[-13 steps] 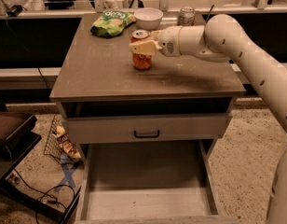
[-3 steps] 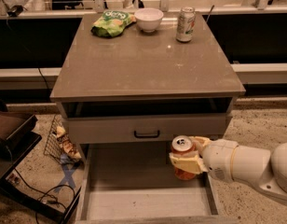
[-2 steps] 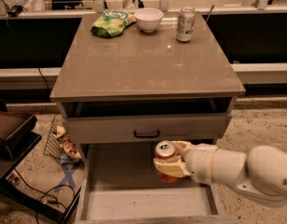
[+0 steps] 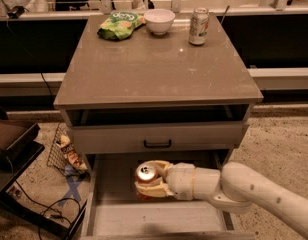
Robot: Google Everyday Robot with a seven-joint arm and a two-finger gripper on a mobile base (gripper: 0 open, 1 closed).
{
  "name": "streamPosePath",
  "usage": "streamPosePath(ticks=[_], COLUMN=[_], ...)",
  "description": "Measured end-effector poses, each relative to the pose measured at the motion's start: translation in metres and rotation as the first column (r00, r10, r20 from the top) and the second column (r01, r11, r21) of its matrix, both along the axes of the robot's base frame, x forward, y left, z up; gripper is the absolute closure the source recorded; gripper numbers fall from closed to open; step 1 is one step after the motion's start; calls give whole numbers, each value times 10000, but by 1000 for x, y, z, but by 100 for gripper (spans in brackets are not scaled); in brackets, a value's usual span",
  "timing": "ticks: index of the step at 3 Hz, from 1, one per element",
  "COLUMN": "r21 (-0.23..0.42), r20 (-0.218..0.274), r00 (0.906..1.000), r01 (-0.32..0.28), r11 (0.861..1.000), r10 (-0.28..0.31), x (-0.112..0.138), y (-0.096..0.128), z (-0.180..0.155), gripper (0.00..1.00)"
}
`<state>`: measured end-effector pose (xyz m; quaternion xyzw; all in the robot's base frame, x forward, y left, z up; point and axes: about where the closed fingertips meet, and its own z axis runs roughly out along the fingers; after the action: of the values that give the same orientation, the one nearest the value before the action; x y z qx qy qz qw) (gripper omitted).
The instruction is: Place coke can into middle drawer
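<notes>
- Hand [image 4: 148, 182] is still moving down over the open middle drawer [image 4: 144, 217], reaching in from the right on the white arm [image 4: 254, 194]; its fingers are clamped around the coke can [image 4: 145, 173].
- Coke can: in the grasp, silver top facing up toward the camera, orange-red body mostly hidden by the fingers. It is over the rear part of the drawer floor, between the side walls, just below and in front of the upper drawer front [image 4: 119, 136] with the black handle [image 4: 157, 144].
- Can't tell how far the can's base hangs above the drawer floor; the hand blocks that spot.
- Step in hand, my read: carrying the can into the drawer. Transport is still under way and the can is within the drawer's bounds, but not let go.
- Next move likely calls for: settling the can down until it stands on the floor, spreading the fingers, then pulling the hand out up and forward without clipping the can or the upper drawer front overhead.
- Risk, as a guess: releasing while tilted or too high could tip the can and let it roll on the flat floor.
- Counter [image 4: 159, 69] carries a pale silver can [image 4: 198, 26], a white bowl [image 4: 159, 20] and a green chip bag [image 4: 119, 25] at the back, well apart from the hand and not part of this step.
</notes>
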<state>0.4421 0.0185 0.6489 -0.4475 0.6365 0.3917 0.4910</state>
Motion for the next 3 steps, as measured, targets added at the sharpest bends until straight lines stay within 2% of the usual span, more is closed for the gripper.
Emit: streamPosePath(ticks=[1, 2, 3], r21=[972, 1673, 2056], r20=[-54, -243, -482], r00=[9935, 9826, 9753], r01=[-1127, -1775, -2013], r11=[9889, 9698, 9577], r10=[1138, 1841, 2154], x=[2, -1, -9], y=[33, 57, 74], z=[-50, -105, -149], gripper=[100, 100, 100])
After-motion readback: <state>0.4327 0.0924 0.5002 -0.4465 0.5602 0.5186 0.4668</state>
